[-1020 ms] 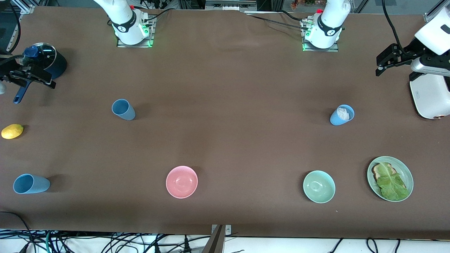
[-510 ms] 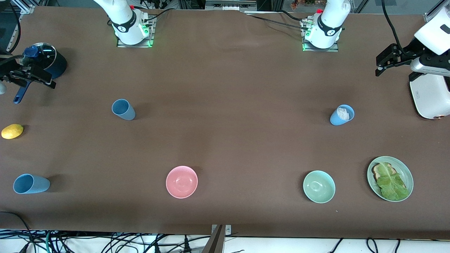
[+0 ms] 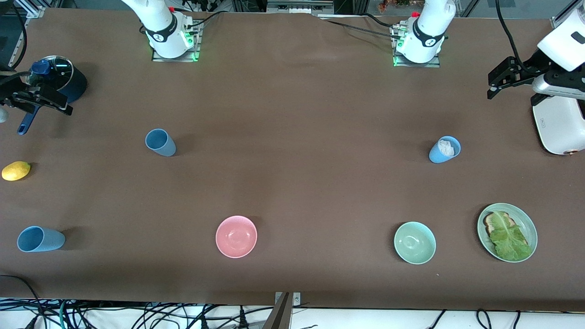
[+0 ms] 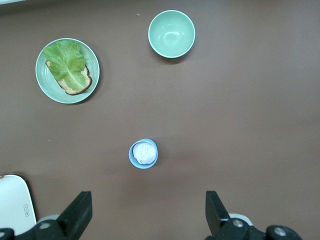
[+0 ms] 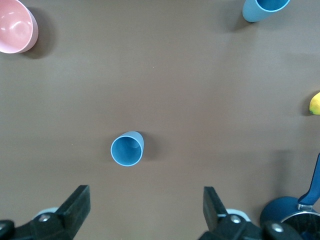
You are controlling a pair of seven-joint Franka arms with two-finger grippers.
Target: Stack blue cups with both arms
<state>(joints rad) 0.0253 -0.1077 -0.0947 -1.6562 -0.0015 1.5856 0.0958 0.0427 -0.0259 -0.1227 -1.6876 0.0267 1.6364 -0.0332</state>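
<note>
Three blue cups stand upright and apart on the brown table. A slate-blue cup (image 3: 160, 142) (image 5: 127, 149) is toward the right arm's end. A sky-blue cup (image 3: 40, 239) (image 5: 265, 9) is nearer the front camera at that end. A light-blue cup (image 3: 444, 149) (image 4: 143, 153) with something white and crumpled inside is toward the left arm's end. My right gripper (image 3: 64, 104) (image 5: 145, 210) is open and empty, high over bare table beside the saucepan. My left gripper (image 3: 490, 89) (image 4: 147, 215) is open and empty, high beside the white appliance.
A dark navy saucepan (image 3: 64, 80) with a glass lid and a lemon (image 3: 16, 170) lie at the right arm's end. A pink bowl (image 3: 236, 236), a green bowl (image 3: 414, 242), a plate (image 3: 525, 218) with toast and lettuce, and a white appliance (image 3: 560, 123) are also there.
The left gripper has barely moved. The right gripper and the cups have not visibly moved.
</note>
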